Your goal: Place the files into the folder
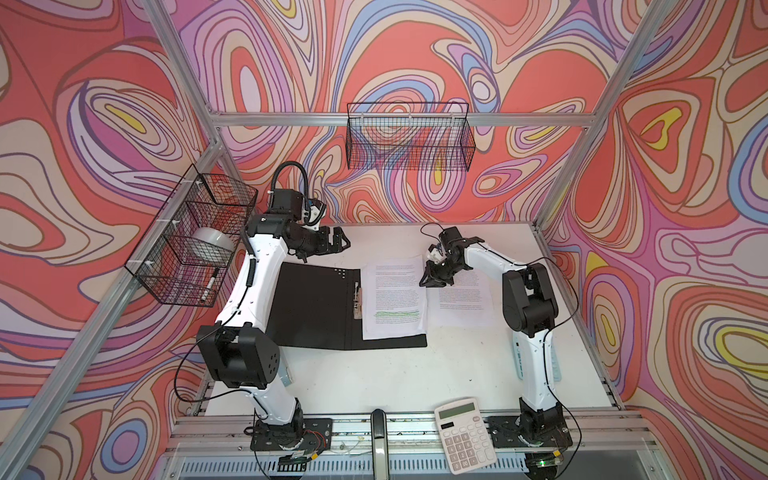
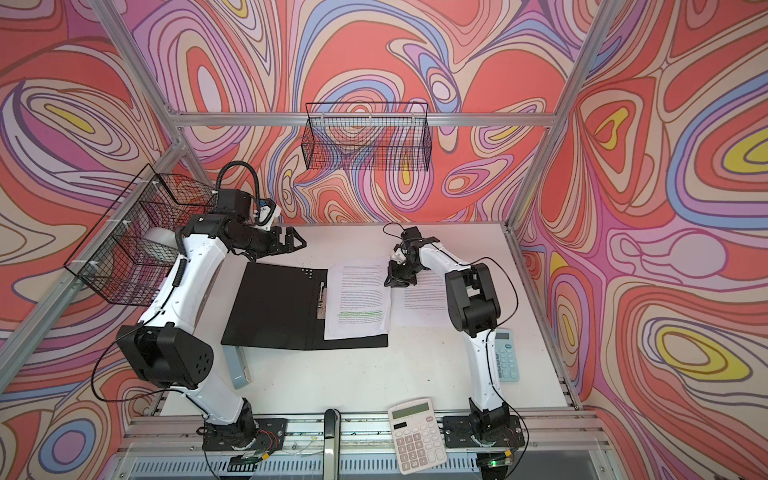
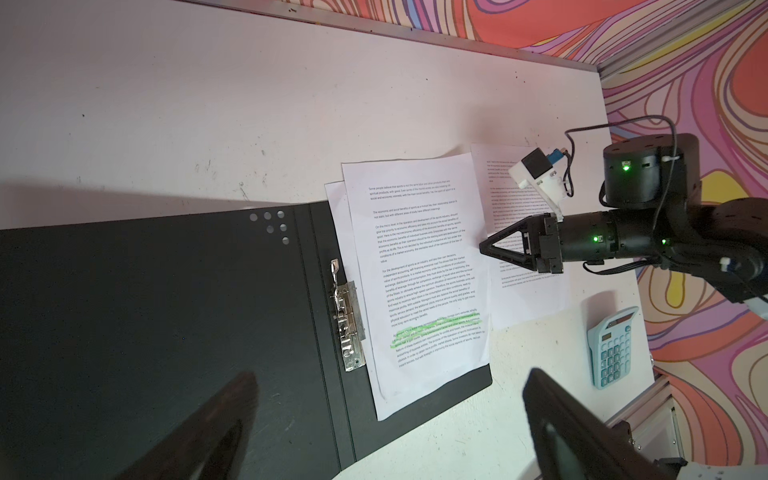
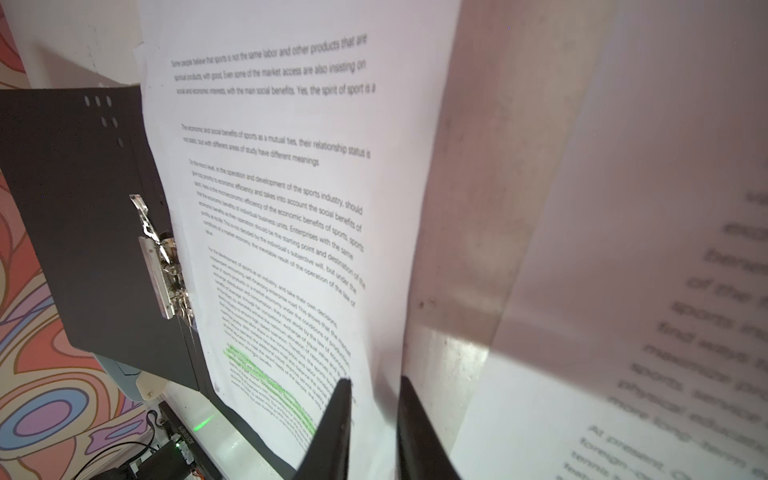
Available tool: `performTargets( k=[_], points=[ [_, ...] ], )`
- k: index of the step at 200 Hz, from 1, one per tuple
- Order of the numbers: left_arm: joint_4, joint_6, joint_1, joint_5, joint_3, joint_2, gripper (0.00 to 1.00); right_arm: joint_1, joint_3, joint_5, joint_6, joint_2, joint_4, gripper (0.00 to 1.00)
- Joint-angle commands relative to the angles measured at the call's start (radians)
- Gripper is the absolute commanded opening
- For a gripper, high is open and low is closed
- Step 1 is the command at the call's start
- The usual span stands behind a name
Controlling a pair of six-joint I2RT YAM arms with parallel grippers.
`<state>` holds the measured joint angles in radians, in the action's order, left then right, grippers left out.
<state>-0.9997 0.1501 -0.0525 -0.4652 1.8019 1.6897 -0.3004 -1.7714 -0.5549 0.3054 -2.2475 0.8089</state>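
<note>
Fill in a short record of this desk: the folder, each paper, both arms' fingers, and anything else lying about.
folder: open, black inside up
highlighted sheet: on the folder's right half, beside the clip
loose sheet: on the table, right of the folder
left fingers: wide open, holding nothing
right fingers: nearly together at the highlighted sheet's right edge; grip unclear
extras: white calculator front edge; blue calculator right side

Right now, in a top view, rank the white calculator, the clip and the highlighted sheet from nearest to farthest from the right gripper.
1. The highlighted sheet, just left of the right gripper, lying on the folder.
2. The clip, further left, at the folder's spine.
3. The white calculator, far off at the table's front edge.
</note>
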Motion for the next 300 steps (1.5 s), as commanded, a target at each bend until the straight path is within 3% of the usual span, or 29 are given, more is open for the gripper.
performTargets(
  k=[1, 134, 240, 257, 276, 300],
  points=[
    [0.000, -0.004, 0.003, -0.012, -0.013, -0.009, 1.00, 0.004, -0.030, -0.010, -0.024, -0.031, 0.031, 0.17],
    [0.010, 0.002, 0.003, -0.024, -0.036, -0.034, 1.00, -0.002, -0.099, -0.027, -0.125, -0.042, 0.151, 0.06],
    [0.018, 0.005, 0.003, -0.024, -0.050, -0.055, 1.00, -0.060, -0.165, -0.013, -0.118, -0.107, 0.175, 0.07],
    [0.018, 0.005, 0.003, -0.024, -0.048, -0.055, 1.00, -0.060, -0.162, 0.001, -0.113, -0.104, 0.178, 0.13],
    [0.020, 0.005, 0.003, -0.025, -0.049, -0.056, 1.00, -0.060, -0.147, 0.024, -0.107, -0.088, 0.177, 0.10],
    [0.020, 0.006, 0.003, -0.027, -0.049, -0.056, 1.00, -0.059, -0.118, 0.066, -0.086, -0.067, 0.169, 0.18]
  ],
)
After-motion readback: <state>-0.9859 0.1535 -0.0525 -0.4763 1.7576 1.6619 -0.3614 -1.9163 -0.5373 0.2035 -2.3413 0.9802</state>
